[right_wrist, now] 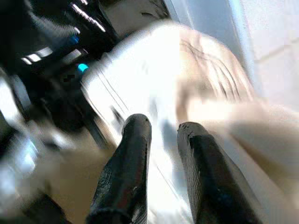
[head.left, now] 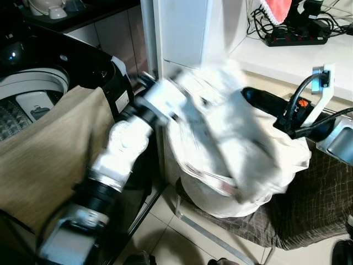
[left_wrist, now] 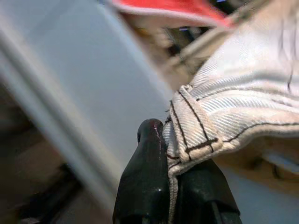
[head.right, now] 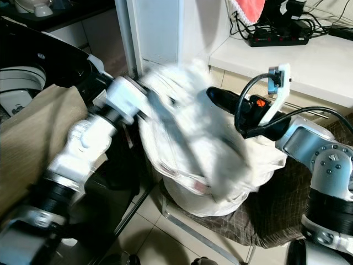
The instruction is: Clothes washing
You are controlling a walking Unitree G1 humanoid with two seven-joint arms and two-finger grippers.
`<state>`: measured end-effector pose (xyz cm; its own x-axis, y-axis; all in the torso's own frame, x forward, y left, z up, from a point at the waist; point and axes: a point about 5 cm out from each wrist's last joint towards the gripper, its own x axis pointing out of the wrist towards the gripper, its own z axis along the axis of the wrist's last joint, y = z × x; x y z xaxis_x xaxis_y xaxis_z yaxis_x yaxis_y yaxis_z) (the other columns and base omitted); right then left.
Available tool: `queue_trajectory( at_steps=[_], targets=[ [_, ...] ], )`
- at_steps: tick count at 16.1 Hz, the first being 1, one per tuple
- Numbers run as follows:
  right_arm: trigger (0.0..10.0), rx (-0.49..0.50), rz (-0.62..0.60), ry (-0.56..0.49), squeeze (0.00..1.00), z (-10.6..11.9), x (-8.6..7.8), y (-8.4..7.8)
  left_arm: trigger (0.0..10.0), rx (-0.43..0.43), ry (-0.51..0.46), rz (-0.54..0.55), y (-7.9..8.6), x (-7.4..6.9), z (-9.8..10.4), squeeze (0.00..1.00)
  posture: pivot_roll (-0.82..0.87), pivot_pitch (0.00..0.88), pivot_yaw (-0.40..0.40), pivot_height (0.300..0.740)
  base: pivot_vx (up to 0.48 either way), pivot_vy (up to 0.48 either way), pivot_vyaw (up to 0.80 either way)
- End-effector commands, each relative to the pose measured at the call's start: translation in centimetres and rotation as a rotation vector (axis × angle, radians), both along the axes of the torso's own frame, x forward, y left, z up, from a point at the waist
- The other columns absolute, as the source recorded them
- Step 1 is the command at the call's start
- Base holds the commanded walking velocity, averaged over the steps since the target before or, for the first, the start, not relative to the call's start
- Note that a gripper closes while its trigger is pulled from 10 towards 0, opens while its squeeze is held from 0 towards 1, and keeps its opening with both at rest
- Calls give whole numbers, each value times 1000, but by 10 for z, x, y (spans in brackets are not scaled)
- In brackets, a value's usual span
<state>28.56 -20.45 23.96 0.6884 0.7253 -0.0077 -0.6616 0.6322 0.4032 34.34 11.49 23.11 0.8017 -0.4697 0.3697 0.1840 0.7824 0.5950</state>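
Note:
A white garment [head.left: 231, 138] hangs blurred in mid-air between both arms, above a white cloth laundry [head.left: 220, 201] bag on a chair. My left gripper [left_wrist: 170, 135] is shut on a stitched seam of the garment [left_wrist: 233, 107], its fingers pinching the cloth's edge by the white cabinet. My right gripper [head.left: 248, 94] reaches in from the right against the garment's upper side. In the right wrist view its fingers [right_wrist: 135, 154] stand slightly apart, with white cloth [right_wrist: 187, 70] beyond them. The washing machine's open drum [head.left: 22, 94] is at the far left.
A tan cloth [head.left: 49, 154] drapes over the washer's front. A dark checked cloth [head.left: 314, 204] covers the chair at the right. A white cabinet [head.left: 182, 33] stands behind. A power strip [head.left: 298, 38] and red cloth [head.left: 276, 8] lie on the counter. Tiled floor [head.left: 165, 237] shows below.

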Motion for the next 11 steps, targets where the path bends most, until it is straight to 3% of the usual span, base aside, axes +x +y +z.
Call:
queue_trajectory(
  at_steps=[1,2,3,6,7,8,9,10,11],
  targets=[
    [10000,-52,11,-23,0,1,-3,3,0,-101,-180,104,31,0,52,0,-113,0,31,740,0,0,0],
    [10000,-60,20,-26,0,0,-5,4,0,-100,-220,145,45,0,64,0,-113,0,31,740,0,0,0],
    [10000,-68,43,-37,0,-1,-8,8,0,-80,-340,299,94,3,117,0,-102,0,25,740,0,0,0],
    [10000,-66,55,-50,0,0,-8,10,0,-74,-494,439,133,-6,180,0,-90,0,18,740,0,0,0],
    [10000,-72,55,-60,0,1,-7,11,0,11,-729,585,153,-33,239,0,-87,0,18,740,0,0,0],
    [10000,-74,55,-63,0,2,-6,11,0,55,-822,641,157,-46,258,0,-81,0,18,740,0,0,0],
    [10000,-74,55,-63,0,2,-6,11,0,55,-822,641,157,-46,258,0,-81,0,18,740,0,0,0],
    [10000,-77,59,-67,0,1,-5,14,0,184,-833,715,163,-47,269,0,-77,0,18,740,0,0,0],
    [10000,-84,69,-67,0,-2,-5,19,0,283,-649,765,172,-24,250,0,-78,0,21,740,0,0,0]
  ],
)
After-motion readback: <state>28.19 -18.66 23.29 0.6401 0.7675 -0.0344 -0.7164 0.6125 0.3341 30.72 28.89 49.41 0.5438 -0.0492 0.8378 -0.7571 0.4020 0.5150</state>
